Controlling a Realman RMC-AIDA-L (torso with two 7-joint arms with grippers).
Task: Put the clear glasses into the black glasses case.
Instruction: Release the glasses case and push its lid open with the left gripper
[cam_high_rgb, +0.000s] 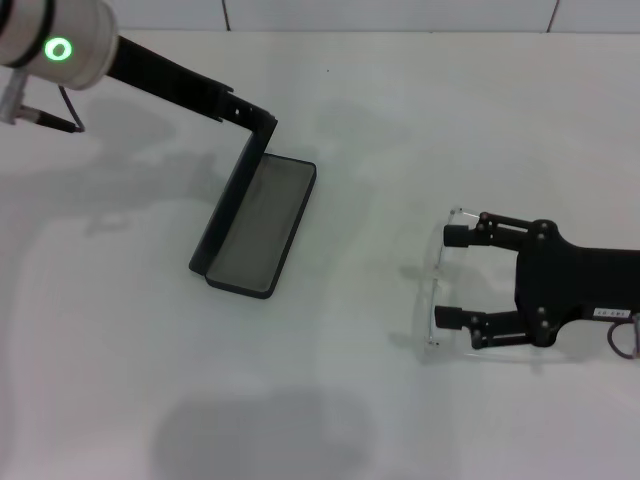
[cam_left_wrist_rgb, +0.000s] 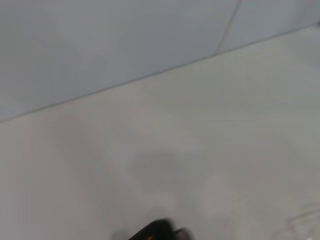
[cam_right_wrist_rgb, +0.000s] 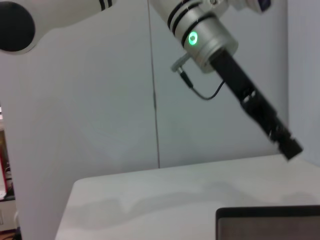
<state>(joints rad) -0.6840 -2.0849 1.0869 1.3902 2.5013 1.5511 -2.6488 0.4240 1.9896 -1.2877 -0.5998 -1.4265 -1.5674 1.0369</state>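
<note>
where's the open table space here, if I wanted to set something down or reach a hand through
Free: the white table nearest the robot, and the strip between the black glasses case and the clear glasses. Crowded: the case's far end, where the left gripper hovers open over its lid, and around the right gripper, open at the glasses.

The black glasses case lies open toward the left of the white table, its grey-lined tray flat and its lid standing upright along the left edge. The clear glasses lie well apart to its right, colourless, the wraparound lens facing the case.
</note>
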